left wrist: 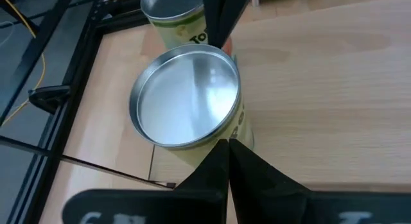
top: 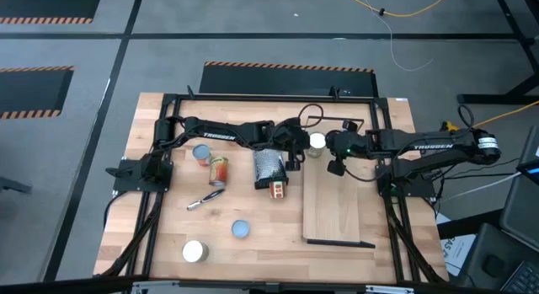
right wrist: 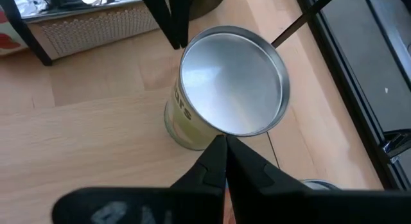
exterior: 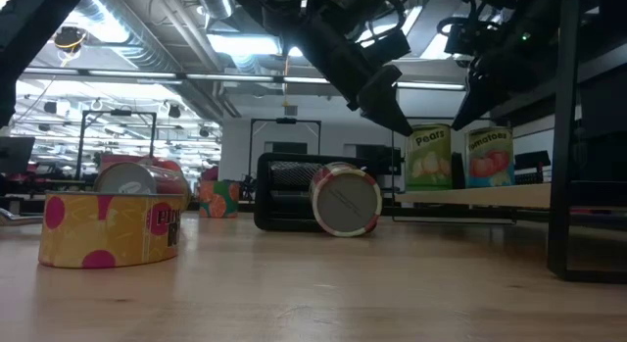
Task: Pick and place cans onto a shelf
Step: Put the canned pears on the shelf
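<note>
while two cans (exterior: 428, 158) stand on the shelf (top: 337, 205), you have five left on the table (top: 160, 235); left gripper (left wrist: 225, 156) and right gripper (right wrist: 225, 150) hover above, fingers pressed together.

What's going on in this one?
Two cans, the pears can and the tomato can, stand upright on the shelf. The left gripper and the right gripper both hover at the pears can from opposite sides, shut and holding nothing. Five other cans wait on the table, beside a grater.
</note>
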`<state>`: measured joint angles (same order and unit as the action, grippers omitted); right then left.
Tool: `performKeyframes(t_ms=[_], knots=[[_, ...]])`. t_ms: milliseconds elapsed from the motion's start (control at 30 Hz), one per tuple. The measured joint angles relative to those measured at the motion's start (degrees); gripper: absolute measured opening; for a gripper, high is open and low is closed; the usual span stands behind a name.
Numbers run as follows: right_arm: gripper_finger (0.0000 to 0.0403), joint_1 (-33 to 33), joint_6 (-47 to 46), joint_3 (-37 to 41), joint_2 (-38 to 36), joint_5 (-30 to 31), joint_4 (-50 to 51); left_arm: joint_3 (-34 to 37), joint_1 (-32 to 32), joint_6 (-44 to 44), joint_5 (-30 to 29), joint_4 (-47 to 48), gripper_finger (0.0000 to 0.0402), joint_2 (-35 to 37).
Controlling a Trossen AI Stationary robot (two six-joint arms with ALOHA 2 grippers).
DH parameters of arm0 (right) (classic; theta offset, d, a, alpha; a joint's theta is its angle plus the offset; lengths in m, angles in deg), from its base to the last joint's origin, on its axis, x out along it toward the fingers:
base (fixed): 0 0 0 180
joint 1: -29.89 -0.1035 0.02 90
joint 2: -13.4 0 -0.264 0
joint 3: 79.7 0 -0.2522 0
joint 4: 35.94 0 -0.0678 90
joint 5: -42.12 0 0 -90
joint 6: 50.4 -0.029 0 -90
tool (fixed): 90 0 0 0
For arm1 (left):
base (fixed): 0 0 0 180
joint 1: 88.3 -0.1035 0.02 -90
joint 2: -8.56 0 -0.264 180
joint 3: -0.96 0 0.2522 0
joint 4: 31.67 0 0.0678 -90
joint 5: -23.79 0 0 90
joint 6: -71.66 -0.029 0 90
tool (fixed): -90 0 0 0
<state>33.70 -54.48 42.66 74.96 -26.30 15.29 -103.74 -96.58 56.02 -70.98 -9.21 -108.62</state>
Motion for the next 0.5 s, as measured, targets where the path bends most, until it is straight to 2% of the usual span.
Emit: performKeyframes(t_ms=[233, 400, 500], knots=[[0.0012, 0.0, 0.0, 0.0, 0.0, 0.1, 0.1, 0.0, -0.5, 0.0, 0.0, -3.5, 0.0001, 0.0], [0.0012, 0.0, 0.1, 0.0, 0.0, 5.4, 0.1, 0.0, -1.1, 0.1, 0.0, -3.7, 0.0001, 0.0], [0.0012, 0.0, 0.1, 0.0, 0.0, 6.4, 0.1, -0.1, -1.2, 0.1, 0.0, -4.2, 0.0001, -0.6]])
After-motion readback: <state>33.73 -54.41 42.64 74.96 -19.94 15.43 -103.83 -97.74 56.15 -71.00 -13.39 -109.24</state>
